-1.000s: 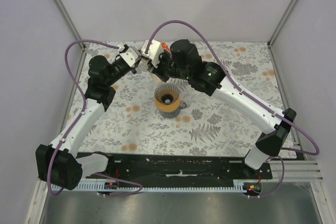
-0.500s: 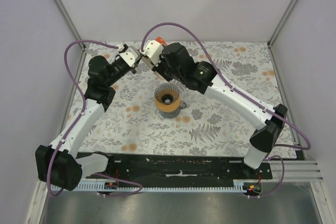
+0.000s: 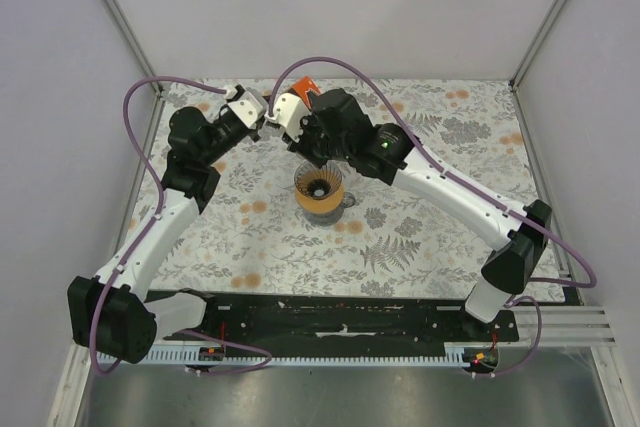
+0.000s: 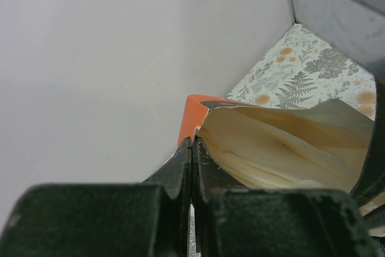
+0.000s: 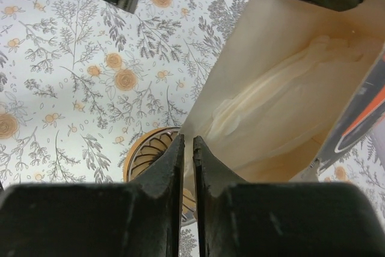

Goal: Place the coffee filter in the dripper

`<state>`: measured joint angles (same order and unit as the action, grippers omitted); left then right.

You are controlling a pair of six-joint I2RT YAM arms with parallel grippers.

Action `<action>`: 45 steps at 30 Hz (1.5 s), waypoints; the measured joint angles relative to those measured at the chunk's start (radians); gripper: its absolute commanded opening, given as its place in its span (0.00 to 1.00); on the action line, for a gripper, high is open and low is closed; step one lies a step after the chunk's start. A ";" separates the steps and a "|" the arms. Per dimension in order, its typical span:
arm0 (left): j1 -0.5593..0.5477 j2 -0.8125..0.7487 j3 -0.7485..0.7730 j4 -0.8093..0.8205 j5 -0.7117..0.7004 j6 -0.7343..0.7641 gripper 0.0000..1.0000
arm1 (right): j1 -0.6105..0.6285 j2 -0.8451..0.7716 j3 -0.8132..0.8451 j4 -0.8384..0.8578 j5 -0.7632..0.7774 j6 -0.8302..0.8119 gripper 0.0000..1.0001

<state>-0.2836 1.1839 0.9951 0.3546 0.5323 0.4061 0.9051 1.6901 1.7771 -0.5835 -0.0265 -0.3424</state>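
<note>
The left gripper was clamped on the carton edge. The right gripper was nearly closed, hold unclear; papers lay beyond its fingertips, dripper beneath.

Orange carton, cream papers, tan-collared dripper, floral table.

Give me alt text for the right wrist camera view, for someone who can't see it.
The right gripper, fingers almost shut, meets the lip of an open orange carton holding cream papers. The tan collar of the dripper shows behind the fingers, on a floral tablecloth.
</note>
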 measured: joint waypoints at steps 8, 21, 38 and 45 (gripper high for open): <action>0.000 -0.002 -0.002 0.000 0.000 0.000 0.02 | 0.000 0.000 -0.011 0.027 0.027 -0.017 0.14; 0.000 -0.002 -0.003 0.000 -0.001 0.000 0.02 | -0.015 0.013 0.000 0.030 0.282 0.031 0.25; 0.005 -0.002 -0.005 0.001 -0.016 0.000 0.02 | -0.023 0.082 0.064 0.029 0.325 0.070 0.44; 0.005 -0.003 -0.008 0.002 -0.013 0.000 0.02 | -0.028 0.034 -0.014 0.122 0.301 0.065 0.44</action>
<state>-0.2783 1.1812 0.9874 0.3569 0.5190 0.4061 0.8768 1.7241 1.7630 -0.4618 0.2745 -0.2771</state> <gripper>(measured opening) 0.025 0.454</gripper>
